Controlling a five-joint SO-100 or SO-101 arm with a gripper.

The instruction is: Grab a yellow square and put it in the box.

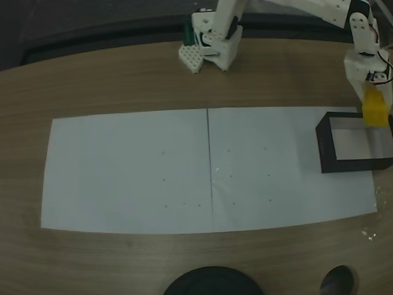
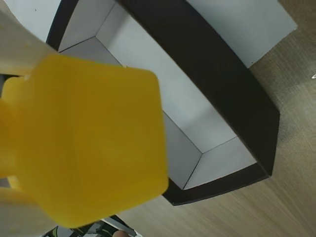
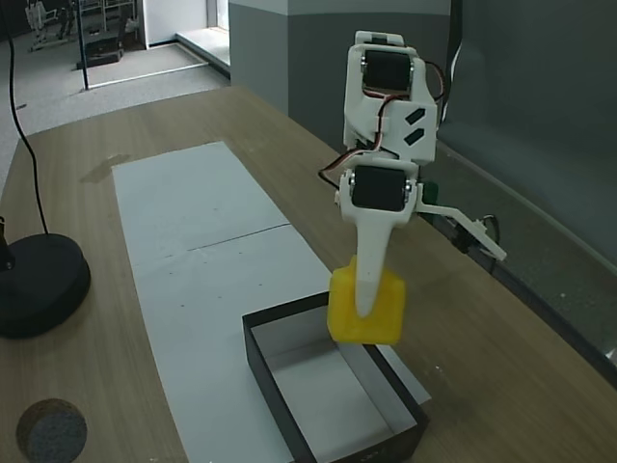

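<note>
Risk is seen at the right of a fixed view: the yellow square [image 1: 376,109], pinched by the gripper [image 1: 374,106], is held above the box [image 1: 325,150] wall; released here, it could be bounced outside.

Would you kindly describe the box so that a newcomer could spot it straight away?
Start at the white paper sheets on the wooden table. At their right end in this fixed view sits the box, under the gripper holding the yellow square. It alone has black walls and a white inside.
</note>
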